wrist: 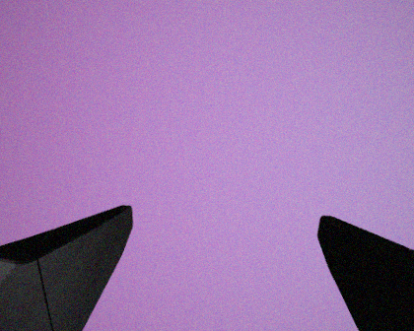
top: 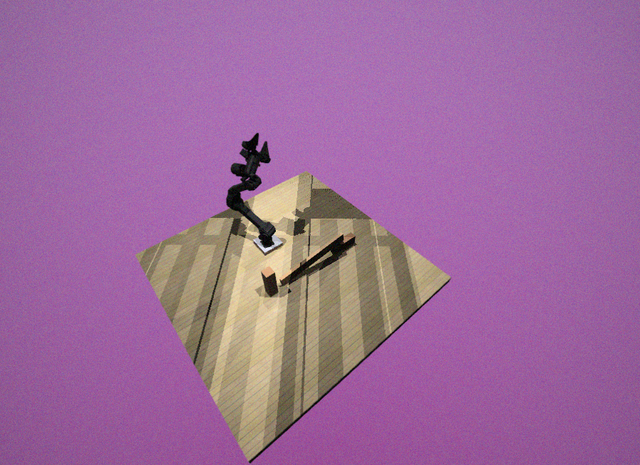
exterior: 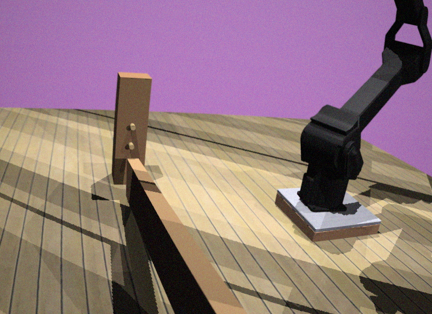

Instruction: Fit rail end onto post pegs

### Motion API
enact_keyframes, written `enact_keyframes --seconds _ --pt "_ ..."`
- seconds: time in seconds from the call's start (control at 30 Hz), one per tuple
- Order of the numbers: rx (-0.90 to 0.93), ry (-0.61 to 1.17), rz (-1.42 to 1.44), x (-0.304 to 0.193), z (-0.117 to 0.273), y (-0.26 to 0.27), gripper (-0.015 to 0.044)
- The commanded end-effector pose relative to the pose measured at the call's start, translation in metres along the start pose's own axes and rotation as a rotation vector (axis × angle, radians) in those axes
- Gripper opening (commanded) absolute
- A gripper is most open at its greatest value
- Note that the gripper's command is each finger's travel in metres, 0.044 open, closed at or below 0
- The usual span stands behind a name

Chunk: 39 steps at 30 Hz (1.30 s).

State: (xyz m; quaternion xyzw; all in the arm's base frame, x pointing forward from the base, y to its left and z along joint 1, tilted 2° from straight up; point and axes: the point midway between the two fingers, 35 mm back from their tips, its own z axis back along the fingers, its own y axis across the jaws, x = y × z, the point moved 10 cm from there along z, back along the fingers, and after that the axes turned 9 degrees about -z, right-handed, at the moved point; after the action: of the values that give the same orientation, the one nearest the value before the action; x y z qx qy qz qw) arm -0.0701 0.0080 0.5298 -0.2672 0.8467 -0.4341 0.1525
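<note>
The long wooden rail (top: 313, 258) (exterior: 181, 233) slopes down from the low footboard block (top: 351, 239) to the table, its near end just in front of the post and below the pegs. The short post (top: 269, 282) (exterior: 134, 101) stands upright. Two pegs, an upper peg (exterior: 132, 127) and a lower peg (exterior: 131, 145), stick out of its face, outside the rail. The bracket is too small to make out. My gripper (top: 261, 138) (wrist: 224, 221) is open and empty, raised high above the table and pointing upward, far from the rail.
The arm's base plate (top: 274, 246) (exterior: 335, 222) sits on the table (top: 248, 398) (exterior: 56, 153), to one side of the post and rail. The arm rises above it. The wrist view shows only the plain purple background beyond the fingers.
</note>
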Motion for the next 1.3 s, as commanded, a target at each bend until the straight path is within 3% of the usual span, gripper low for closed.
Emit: enact_keyframes --seconds 0.0,0.27,0.73,1.0,1.27 --pt "-0.002 0.003 -0.002 -0.001 0.000 0.000 0.0426" --pt "-0.115 0.234 -0.115 -0.074 0.007 -0.012 0.0440" --pt "-0.263 0.939 -0.215 -0.229 0.076 -0.008 0.0440" --pt "-0.197 1.389 -0.282 -0.291 0.144 0.018 0.0440" --pt "0.017 1.825 -0.412 -0.323 0.220 0.056 0.0440"
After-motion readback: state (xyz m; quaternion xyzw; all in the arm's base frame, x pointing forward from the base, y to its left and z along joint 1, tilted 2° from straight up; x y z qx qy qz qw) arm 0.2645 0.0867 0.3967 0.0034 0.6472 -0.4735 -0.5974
